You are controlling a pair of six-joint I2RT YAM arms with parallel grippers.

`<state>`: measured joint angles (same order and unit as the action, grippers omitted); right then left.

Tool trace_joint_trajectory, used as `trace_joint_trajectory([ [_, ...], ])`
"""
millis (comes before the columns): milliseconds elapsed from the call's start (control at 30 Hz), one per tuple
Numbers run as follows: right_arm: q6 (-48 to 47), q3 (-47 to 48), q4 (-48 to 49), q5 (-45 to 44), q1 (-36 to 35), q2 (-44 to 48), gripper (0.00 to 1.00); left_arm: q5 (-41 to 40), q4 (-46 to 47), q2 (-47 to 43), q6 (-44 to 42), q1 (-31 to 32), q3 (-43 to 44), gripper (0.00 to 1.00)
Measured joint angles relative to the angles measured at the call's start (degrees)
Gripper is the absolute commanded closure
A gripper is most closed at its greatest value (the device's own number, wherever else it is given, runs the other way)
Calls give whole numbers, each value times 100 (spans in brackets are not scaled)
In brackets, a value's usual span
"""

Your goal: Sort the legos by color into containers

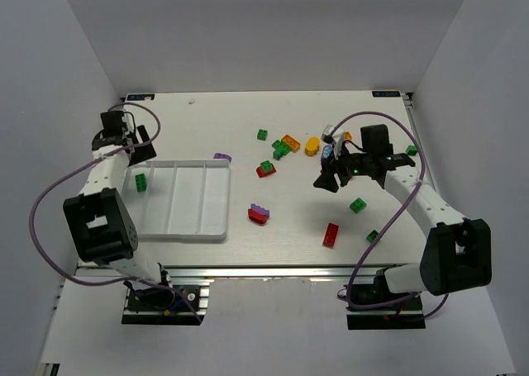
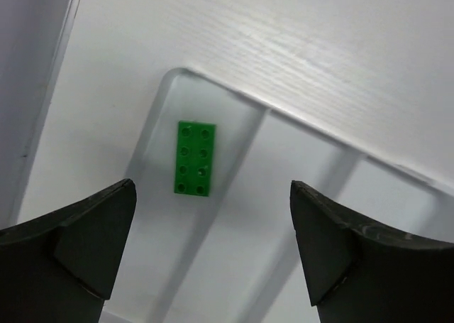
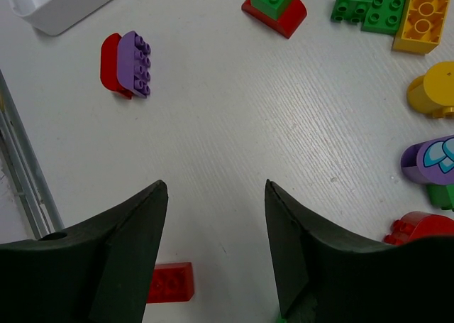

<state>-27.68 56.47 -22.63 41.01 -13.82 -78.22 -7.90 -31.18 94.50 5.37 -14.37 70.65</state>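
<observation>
The white tray (image 1: 216, 201) lies at the left, with long parallel compartments. One green brick (image 1: 141, 180) lies in its leftmost compartment, near the far end; it also shows in the left wrist view (image 2: 194, 157). My left gripper (image 1: 142, 151) hovers open and empty over that end of the tray (image 2: 213, 189). My right gripper (image 1: 326, 181) is open and empty above bare table (image 3: 216, 188), among the loose bricks. A red brick (image 3: 169, 282) lies just below its left finger. A red-and-purple stack (image 3: 125, 64) lies ahead to the left.
Loose bricks lie right of the tray: purple (image 1: 221, 156), green (image 1: 262, 134), green-and-orange (image 1: 285, 147), yellow (image 1: 312, 146), green-on-red (image 1: 266, 169), green (image 1: 357, 204), red (image 1: 331, 235), small green (image 1: 372, 235). White walls stand on three sides.
</observation>
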Motion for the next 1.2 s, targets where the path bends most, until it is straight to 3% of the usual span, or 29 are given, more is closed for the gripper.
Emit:
trace_joint_trajectory([
  [100, -105, 2, -20, 39, 0, 24, 42, 385, 348, -601, 474, -11, -247, 2],
  [267, -264, 2, -57, 76, 0, 227, 62, 828, 1001, -1882, 1591, -63, -1174, 3],
  [367, -258, 22, -111, 70, 0, 295, 63, 1331, 1141, -2146, 2096, -142, -1311, 31],
  [400, -249, 33, -129, 68, 0, 295, 60, 1565, 1215, -2157, 2218, -168, -1322, 56],
  [433, -236, 37, -129, 70, 0, 295, 50, 1805, 1305, -2162, 2376, -177, -1355, 67],
  [500, -240, 42, -149, 79, 0, 295, 41, 2404, 1502, -2203, 2599, -179, -1517, 77],
  [567, -455, 61, -249, 153, 0, 295, 31, 2968, 1641, -2273, 2822, -144, -1757, 76],
  [600, -841, 103, -420, 275, 0, 293, 28, 3154, 1657, -2328, 2903, -96, -1873, 72],
  [633, -1311, 144, -612, 417, 0, 289, 24, 3307, 1652, -2404, 2977, -22, -1987, 61],
  [800, -4216, 385, -1753, 1036, -57, 103, 23, 3602, 1416, -2962, 3195, 901, -2243, 42],
  [900, -5104, 892, -2133, 1104, -249, -535, 23, 3600, 1344, -3451, 3292, 1364, -2376, 35],
  [1033, -5580, 1880, -2317, 1003, -638, -1606, 34, 3547, 1340, -4435, 3578, 1534, -2881, 33],
  [1200, -5469, 3180, -2302, 708, -1187, -2874, 37, 3416, 1296, -5213, 3858, 1534, -3316, 32],
])
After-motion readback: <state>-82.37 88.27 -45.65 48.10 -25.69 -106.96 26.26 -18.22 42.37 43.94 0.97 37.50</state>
